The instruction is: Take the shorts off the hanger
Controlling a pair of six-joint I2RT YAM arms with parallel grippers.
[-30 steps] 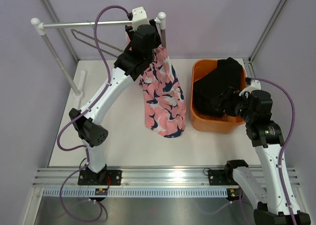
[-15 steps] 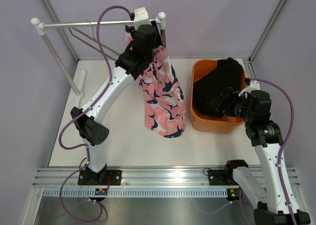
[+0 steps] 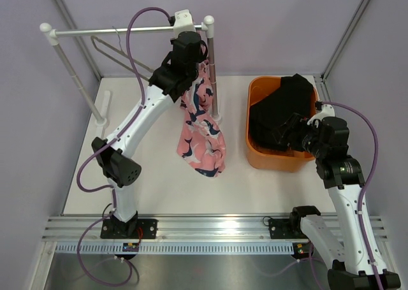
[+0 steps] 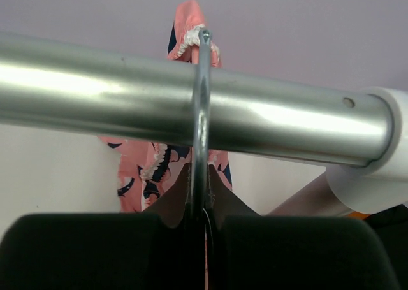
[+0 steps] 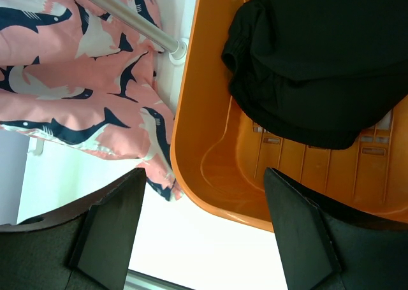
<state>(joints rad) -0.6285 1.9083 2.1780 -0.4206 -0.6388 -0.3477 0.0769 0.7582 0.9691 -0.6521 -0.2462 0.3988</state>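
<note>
Hanging under the right end of the rail (image 3: 127, 30): the shorts (image 3: 201, 127), pink, printed with navy-and-white sharks, with white frilled trim along one edge. Bunched and twisted into a narrow drape, widening toward the bottom. Lower end down by the white table (image 3: 153, 181); cannot tell whether touching it. Hung from the hanger (image 4: 201, 79), its metal hook looped upright over the tube. Gripped at the hanger's neck by the left gripper (image 4: 197, 217), fingers pressed together just below the rail. Just right of the shorts, an orange basket (image 3: 255, 156) with a black garment (image 3: 280, 108) heaped inside. Poised above the basket's rim, the right gripper (image 5: 204, 226), fingers spread wide, gripping nothing. Farther left on the rail, a bare hanger (image 3: 115, 46).
</note>
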